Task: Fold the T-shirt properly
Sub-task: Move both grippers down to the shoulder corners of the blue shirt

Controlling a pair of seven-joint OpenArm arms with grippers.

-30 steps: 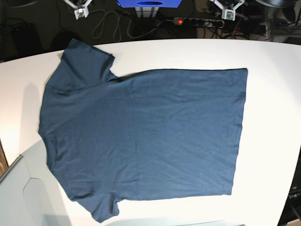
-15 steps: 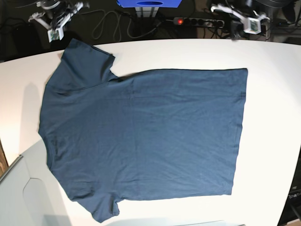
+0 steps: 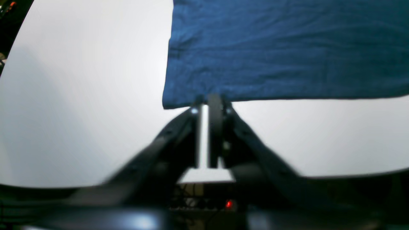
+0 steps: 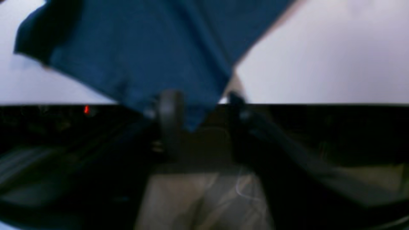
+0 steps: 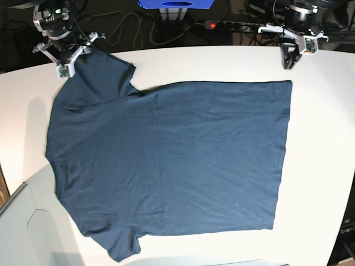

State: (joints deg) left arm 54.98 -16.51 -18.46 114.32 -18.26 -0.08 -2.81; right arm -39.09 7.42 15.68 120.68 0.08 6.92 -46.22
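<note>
The dark navy T-shirt lies spread flat on the white table, neck end toward the left of the base view and hem toward the right. My left gripper hovers just beyond the hem's far corner. In the left wrist view the left gripper shows a narrow gap with nothing in it, its tips at the edge of the T-shirt. My right gripper hangs over the far sleeve. In the blurred right wrist view the right gripper stands half open above the sleeve corner of the T-shirt.
A power strip with a red light, cables and a blue object lie past the table's far edge. A pale grey box sits at the near left corner. Bare white table surrounds the shirt on the right.
Both arms have moved up and in from beyond the far edge toward the shirt's far corners. Both grippers have opened, the right one wider. The T-shirt has not moved.
</note>
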